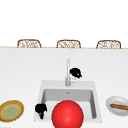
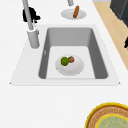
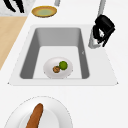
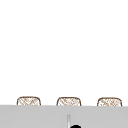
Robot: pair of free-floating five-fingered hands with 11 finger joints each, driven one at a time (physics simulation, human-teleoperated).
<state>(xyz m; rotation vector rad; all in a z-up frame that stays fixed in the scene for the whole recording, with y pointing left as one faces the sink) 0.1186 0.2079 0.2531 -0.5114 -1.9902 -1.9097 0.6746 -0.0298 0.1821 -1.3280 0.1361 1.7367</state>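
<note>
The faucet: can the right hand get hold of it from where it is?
Probably yes. The right hand hovers right beside the faucet, fingers curled, and nothing stands between them.

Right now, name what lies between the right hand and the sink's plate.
In the right side view: the faucet by the right hand, then bare sink up to the plate.

Right hand and left hand, matte black, two-fingered grippers, no arms attached

Yellow-rimmed plate, sausage dish, three woven chairs behind
</note>
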